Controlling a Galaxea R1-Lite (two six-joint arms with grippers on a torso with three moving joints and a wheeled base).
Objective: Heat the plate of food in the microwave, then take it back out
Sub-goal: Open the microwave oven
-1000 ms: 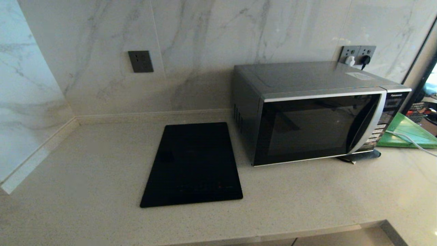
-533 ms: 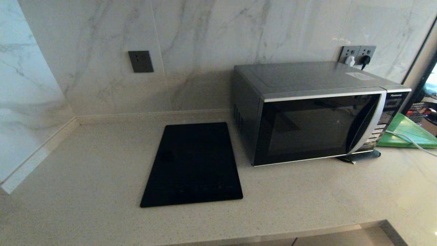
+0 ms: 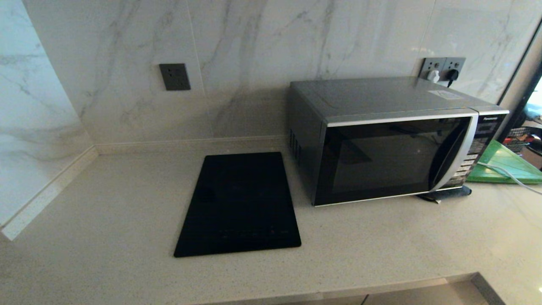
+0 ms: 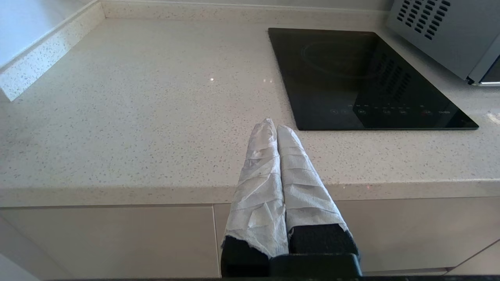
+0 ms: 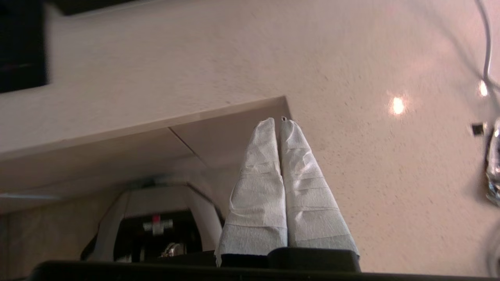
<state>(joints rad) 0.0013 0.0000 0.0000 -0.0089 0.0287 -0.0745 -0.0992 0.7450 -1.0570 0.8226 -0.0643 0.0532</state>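
Microwave point(image 3: 394, 144) sits door shut at the back of the speckled countertop point(image 3: 106, 212), black cooktop point(image 3: 239, 203) just beside it. I can't spot the plate anywhere. My left gripper point(image 4: 276, 127) (tape-wrapped fingers pressed together) hangs off the counter's front edge, near the cooktop. My right gripper point(image 5: 278, 121), fingers also closed on nothing, points at the counter's corner. Marble wall point(image 3: 275, 51) behind the microwave.

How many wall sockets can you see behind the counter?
2. One dark socket plate is on the wall behind the black cooktop; a double one, with plugs in it, sits behind the microwave. The microwave could hide more.
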